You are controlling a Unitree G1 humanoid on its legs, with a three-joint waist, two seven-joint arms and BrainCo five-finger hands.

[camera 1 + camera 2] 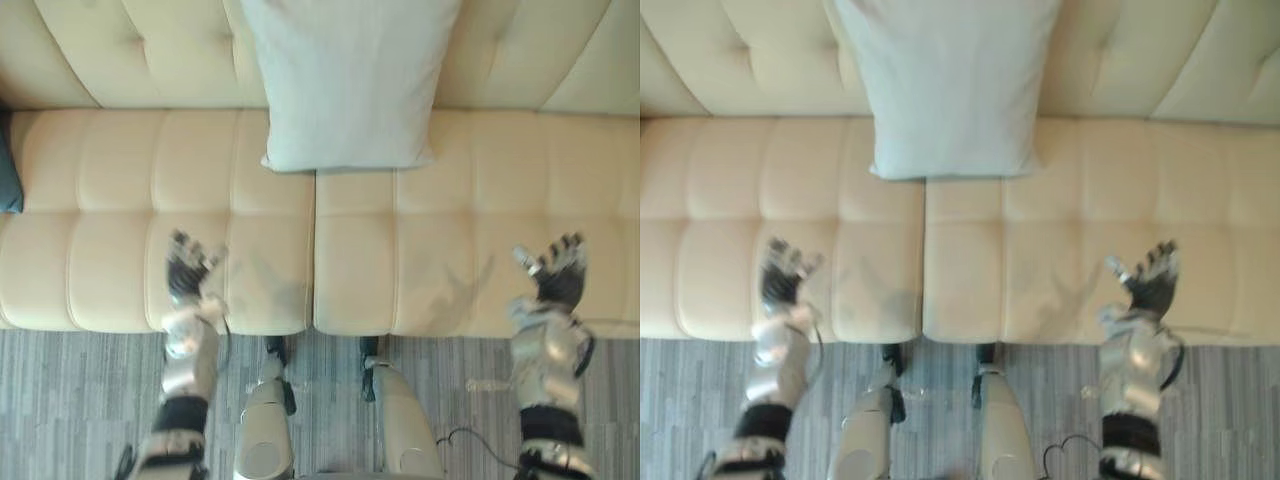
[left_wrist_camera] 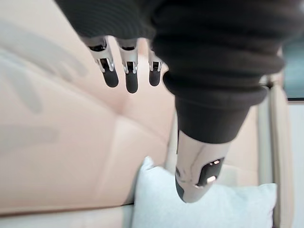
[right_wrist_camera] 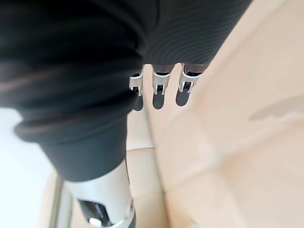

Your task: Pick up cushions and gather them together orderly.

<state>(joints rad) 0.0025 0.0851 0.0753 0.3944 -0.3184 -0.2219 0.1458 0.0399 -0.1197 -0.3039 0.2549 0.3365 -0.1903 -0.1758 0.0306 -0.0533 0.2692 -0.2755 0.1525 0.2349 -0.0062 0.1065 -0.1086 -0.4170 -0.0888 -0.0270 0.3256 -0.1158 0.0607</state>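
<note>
Item, my reading: pale cushion (image 1: 345, 80) propped upright against the cream sofa (image 1: 100, 190) backrest at the centre seam, ahead between left hand (image 1: 190, 270), the nearer, and right hand (image 1: 555, 275), both spread and empty; dark teal cushion (image 1: 8, 170) far left; grey carpet (image 1: 70, 400) below.

Left hand (image 1: 187, 270) and right hand (image 1: 558, 275) both forward, apart, fingers relaxed, palms empty.

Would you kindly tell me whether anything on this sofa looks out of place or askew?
Nothing is askew or damaged: the pale grey-white fabric cushion leans straight against the backrest of the cream tufted sofa. Only a dark teal object, cut off at the seat's far left edge, sits apart from it.
</note>
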